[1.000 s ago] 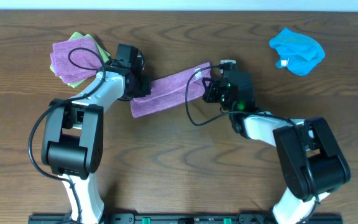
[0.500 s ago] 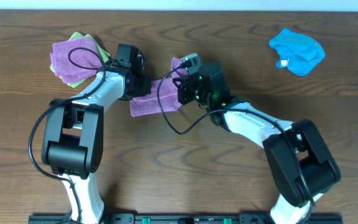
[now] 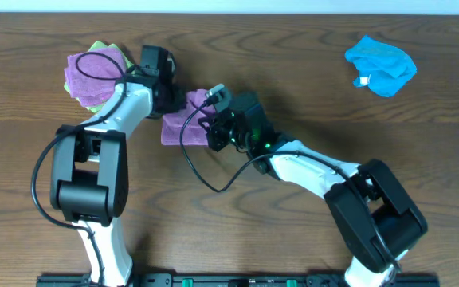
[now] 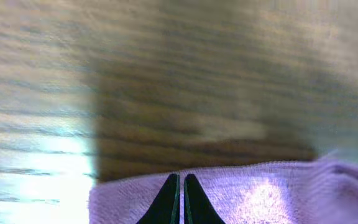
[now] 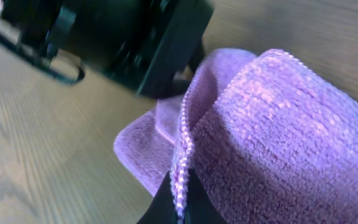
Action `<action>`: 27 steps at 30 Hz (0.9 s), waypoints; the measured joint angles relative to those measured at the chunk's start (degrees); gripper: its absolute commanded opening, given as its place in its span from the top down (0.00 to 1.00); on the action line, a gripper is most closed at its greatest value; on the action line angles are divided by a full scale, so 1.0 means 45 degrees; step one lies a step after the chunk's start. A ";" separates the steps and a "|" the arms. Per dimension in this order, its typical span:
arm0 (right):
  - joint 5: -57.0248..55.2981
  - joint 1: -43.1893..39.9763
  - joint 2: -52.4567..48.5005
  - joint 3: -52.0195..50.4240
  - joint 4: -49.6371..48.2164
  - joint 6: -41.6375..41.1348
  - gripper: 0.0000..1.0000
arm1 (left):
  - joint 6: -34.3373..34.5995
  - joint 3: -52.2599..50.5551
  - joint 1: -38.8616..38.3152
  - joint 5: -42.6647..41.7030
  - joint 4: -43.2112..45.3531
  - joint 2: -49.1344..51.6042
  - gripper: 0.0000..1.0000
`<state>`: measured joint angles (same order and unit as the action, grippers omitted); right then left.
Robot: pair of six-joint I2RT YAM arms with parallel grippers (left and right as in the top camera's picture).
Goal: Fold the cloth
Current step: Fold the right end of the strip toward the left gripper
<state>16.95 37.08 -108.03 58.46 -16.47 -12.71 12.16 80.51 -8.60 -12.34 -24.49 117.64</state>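
Note:
The lilac-purple fuzzy cloth (image 3: 180,124) lies bunched into a short strip at the table's upper middle, between my two grippers. My left gripper (image 3: 172,102) is shut on its left end; the left wrist view shows the black fingertips (image 4: 181,186) closed on the cloth (image 4: 260,193). My right gripper (image 3: 211,127) is shut on the other end and holds it over the left part. In the right wrist view the stitched hem (image 5: 182,149) runs between the fingertips (image 5: 180,199) and the cloth (image 5: 272,137) drapes to the right. The white tag is hidden.
A purple cloth folded in a small square (image 3: 90,70) lies on a green cloth (image 3: 100,50) at the upper left, close to my left arm. A bright blue cloth (image 3: 381,65) lies crumpled at the upper right. The left arm's black body (image 5: 117,37) fills the top of the right wrist view.
My right gripper has carried its end of the cloth leftwards, over the left end, so the long strip is now short. My left gripper has shifted slightly up and left.

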 measured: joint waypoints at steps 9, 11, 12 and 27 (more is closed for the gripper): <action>-0.0053 0.0257 0.0000 0.0083 -0.0112 0.0000 0.99 | -0.0306 0.1423 0.0291 0.0578 -0.1418 0.0005 0.94; -0.0107 0.0311 0.0000 0.0199 -0.0121 0.0000 0.99 | -0.0389 0.1831 0.0325 0.0743 -0.1651 0.0005 0.94; -0.0121 0.0330 0.0000 0.0262 -0.0121 0.0000 0.99 | -0.0418 0.2030 0.0335 0.0840 -0.1739 0.0005 0.94; -0.0403 0.0879 -0.1326 0.1880 0.0515 0.0010 0.99 | -0.0719 0.4148 0.0403 0.1613 -0.2521 0.0005 0.94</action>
<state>15.14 41.04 -113.99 66.92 -14.15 -12.67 8.93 99.18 -6.79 -5.08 -35.83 117.67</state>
